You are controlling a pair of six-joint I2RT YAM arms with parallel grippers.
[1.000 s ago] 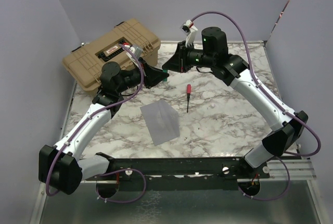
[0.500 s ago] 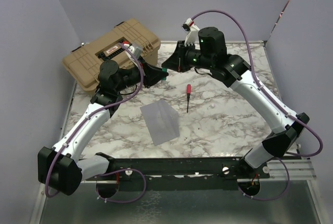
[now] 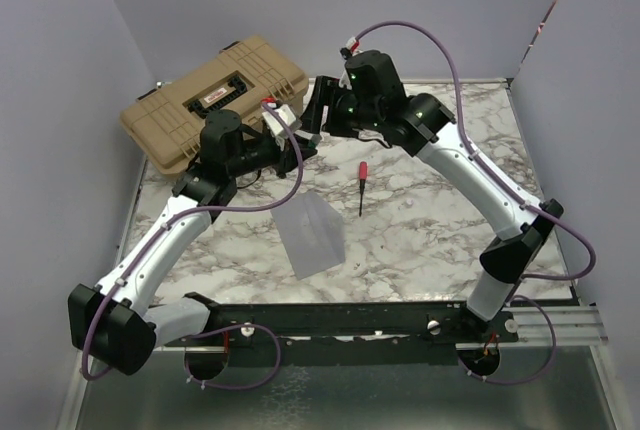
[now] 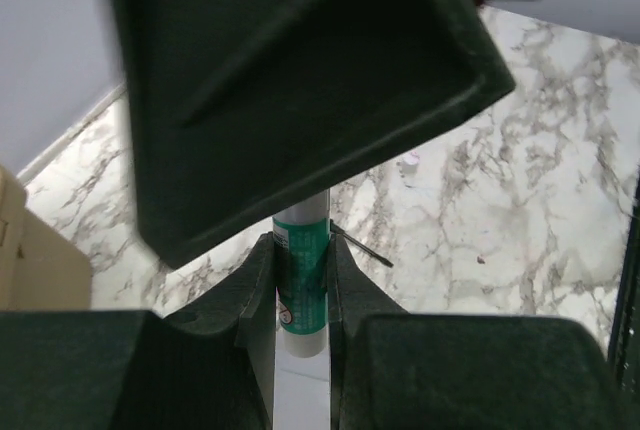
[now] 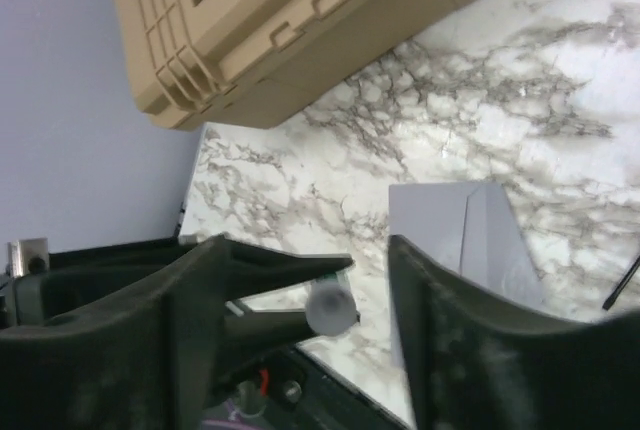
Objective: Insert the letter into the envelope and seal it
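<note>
Envelope [image 3: 310, 235]: pale grey, flat on the marble table [image 3: 430, 220], about mid-table, one fold line visible across it. It lies on the near side of both pincers, apart from them, touched by neither.

Left gripper [image 3: 302, 146]: raised above the table just in front of the tan case [image 3: 215, 100], clenched on a glue stick [image 4: 301, 285]. In the left wrist view we see the green-and-white tube pinched between the two dark fingers [image 4: 252, 285], with its white end pointing away from the camera.

Right gripper [image 5: 308, 250]: it meets the left one tip to tip over the far part of the table, with its jaws spread wide. In the right wrist view the stick's rounded white cap sits in the gap between its fingers; we see no contact with either. The envelope shows beyond that gap, lower down on the marble.

A red-handled screwdriver [image 3: 361, 182] lies on the table just right of the envelope, beyond its far corner.
</note>
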